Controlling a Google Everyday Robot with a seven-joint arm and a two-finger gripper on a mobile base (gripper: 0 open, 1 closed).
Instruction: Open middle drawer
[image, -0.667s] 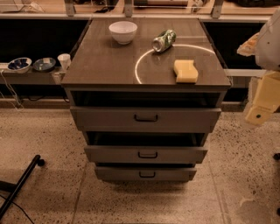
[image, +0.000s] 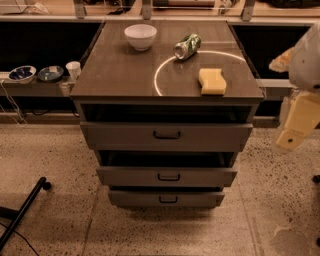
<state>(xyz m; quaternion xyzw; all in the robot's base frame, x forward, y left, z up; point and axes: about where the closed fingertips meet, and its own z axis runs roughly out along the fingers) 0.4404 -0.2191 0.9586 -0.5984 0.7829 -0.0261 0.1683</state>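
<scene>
Middle drawer (image: 200, 177) is the second of three fronts in a grey-brown cabinet (image: 120, 70) that stands on a speckled floor (image: 50, 155); the cabinet fills the centre of the view, and its flat top carries a few loose things.

Top drawer (image: 120, 136) has the tallest front; the middle one lies just below it, and the bottom drawer (image: 130, 199) is the slimmest and lowest. A dark gap shows above each front, so all three may be a little ajar, though I cannot tell for sure; the middle drawer is, at most, barely out, and I judge it not yet properly open.

At the right edge hangs the robot's pale arm (image: 306, 55), and below it the gripper (image: 292, 131); it is higher than the top drawer, well apart from the cabinet, and touches nothing. It is fully open; it holds no drawer.

On the cabinet top lie a white bowl (image: 140, 36) at the back, a yellow sponge (image: 212, 81) near the front right, and a crushed green can (image: 187, 46) between them.

Smallest is the dark bar handle (image: 169, 177) at the centre of the middle front; nothing is on it. By my reckoning nearly all the job is left: reach the handle, take hold, and pull the drawer out.
</scene>
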